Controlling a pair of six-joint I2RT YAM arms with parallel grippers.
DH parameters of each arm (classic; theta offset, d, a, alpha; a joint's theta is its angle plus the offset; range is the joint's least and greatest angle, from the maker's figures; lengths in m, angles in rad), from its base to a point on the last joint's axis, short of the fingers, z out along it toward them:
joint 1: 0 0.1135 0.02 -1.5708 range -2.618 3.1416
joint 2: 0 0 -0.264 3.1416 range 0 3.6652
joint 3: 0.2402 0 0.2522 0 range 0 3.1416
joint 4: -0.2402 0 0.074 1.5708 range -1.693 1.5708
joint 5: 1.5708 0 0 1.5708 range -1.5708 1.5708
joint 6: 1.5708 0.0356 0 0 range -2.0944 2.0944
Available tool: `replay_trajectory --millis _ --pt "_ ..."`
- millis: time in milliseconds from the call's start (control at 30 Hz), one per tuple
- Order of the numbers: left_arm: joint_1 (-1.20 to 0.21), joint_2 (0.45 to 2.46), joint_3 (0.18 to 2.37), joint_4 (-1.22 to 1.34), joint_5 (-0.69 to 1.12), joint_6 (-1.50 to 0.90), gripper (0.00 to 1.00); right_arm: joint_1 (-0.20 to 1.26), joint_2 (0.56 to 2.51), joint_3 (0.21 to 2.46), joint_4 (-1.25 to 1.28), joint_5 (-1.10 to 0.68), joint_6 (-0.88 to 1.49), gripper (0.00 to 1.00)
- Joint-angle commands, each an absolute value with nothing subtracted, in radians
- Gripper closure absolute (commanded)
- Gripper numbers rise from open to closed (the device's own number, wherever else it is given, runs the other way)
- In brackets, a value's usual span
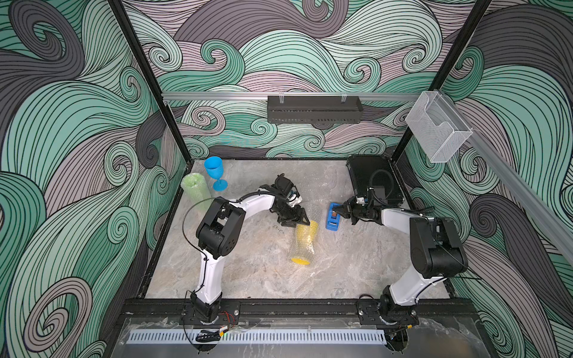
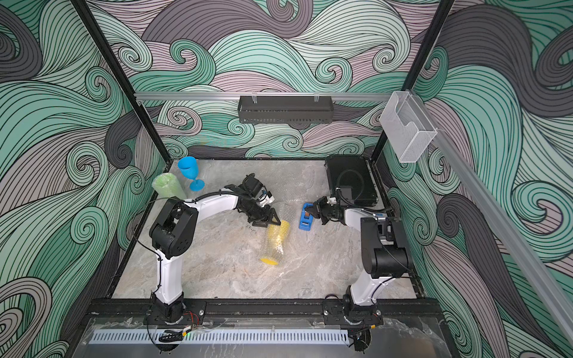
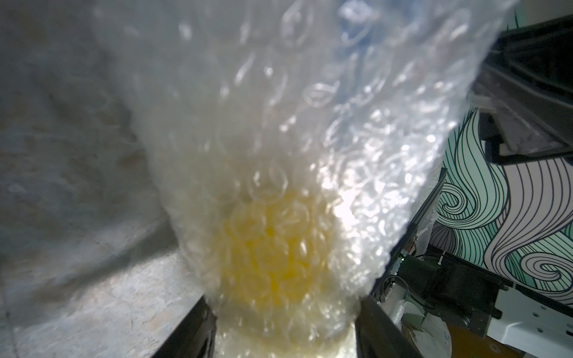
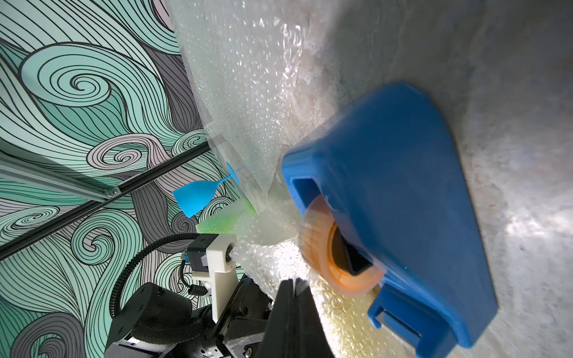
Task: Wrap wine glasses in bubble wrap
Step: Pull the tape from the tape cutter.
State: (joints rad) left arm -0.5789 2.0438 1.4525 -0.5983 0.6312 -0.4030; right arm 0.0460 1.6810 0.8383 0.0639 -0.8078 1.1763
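I judge this to be the taping step: the yellow goblet (image 1: 305,243) lies mid-table rolled in wrap (image 3: 310,124), with the left gripper (image 1: 299,221) grasping its far end. The right gripper (image 1: 339,212), clenched, sits at the tape dispenser (image 1: 331,223); whether it pinches tape is unclear. Next, tape must reach the seam past the left gripper. Far left: wrapped green goblet (image 1: 195,187), bare blue goblet (image 1: 214,170).

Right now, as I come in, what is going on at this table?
The left claw grips the yellow goblet, which lies on the table rolled in bubble wrap. The right claw is shut at the blue tape dispenser; whether it pinches any tape, I cannot tell. In the far corner the green goblet stands wrapped, and the blue goblet beside it stands bare.
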Motion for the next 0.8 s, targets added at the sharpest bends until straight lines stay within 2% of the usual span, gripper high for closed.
replay_trajectory --millis 0,333,600,767 --pt "-0.603 2.086 1.404 -0.696 0.494 -0.391 0.36 0.051 1.606 0.869 0.109 -0.834 1.187 1.0" --pt "-0.606 2.099 1.411 -0.704 0.493 -0.388 0.37 0.046 1.744 0.808 0.172 -0.828 1.155 1.0" --pt "-0.603 2.085 1.403 -0.701 0.489 -0.387 0.36 0.046 1.626 0.823 0.14 -0.833 1.186 1.0" --pt "-0.604 2.094 1.408 -0.703 0.492 -0.389 0.36 0.045 1.666 0.815 0.133 -0.833 1.162 1.0"
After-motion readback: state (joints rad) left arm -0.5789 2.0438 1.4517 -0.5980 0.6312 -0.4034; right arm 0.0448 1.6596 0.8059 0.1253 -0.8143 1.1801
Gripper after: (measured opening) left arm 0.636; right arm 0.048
